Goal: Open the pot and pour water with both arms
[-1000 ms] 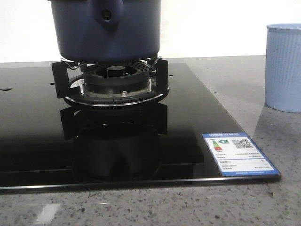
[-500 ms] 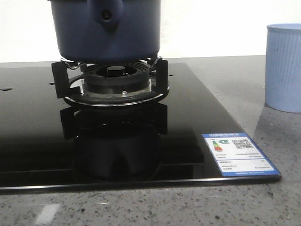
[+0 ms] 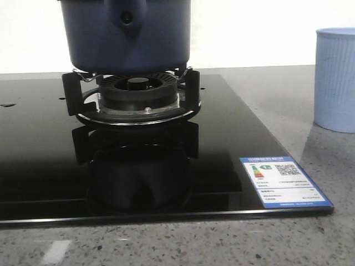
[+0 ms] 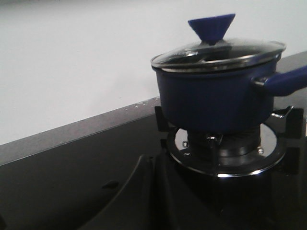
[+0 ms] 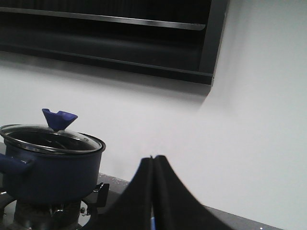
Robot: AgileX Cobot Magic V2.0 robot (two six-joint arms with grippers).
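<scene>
The large round dark navy-blue pot (image 3: 126,34) with matte sides sits on the black pronged pan support (image 3: 131,91) of the round gas burner (image 3: 136,95), which is set into a glossy black glass cooktop (image 3: 44,144). From the front I see the pot's pointed handle bracket with its round rivet facing the camera, and the pot's upper part runs out of that view.

My left wrist camera shows the pot still covered by a glass lid (image 4: 218,51) with a steel rim and a blue cone-shaped knob (image 4: 211,27) on top. The pot's blue handle (image 4: 286,81) sticks out to one side. My left gripper (image 4: 154,191) appears as two dark fingers lying against each other, pressed together on nothing, well apart from the pot.

My right gripper (image 5: 153,191) likewise has its two black fingers meeting along a thin seam, closed and empty, near the pot but not touching it. In that view the pot stands against a white wall (image 5: 249,143), with a dark range hood (image 5: 110,33) overhead.

On the speckled grey stone counter (image 3: 266,88) to the right of the cooktop stands a pale-blue ribbed cup (image 3: 335,79), upright and well apart from the pot. A blue and white energy label (image 3: 280,181) is stuck on the cooktop's near right corner.
</scene>
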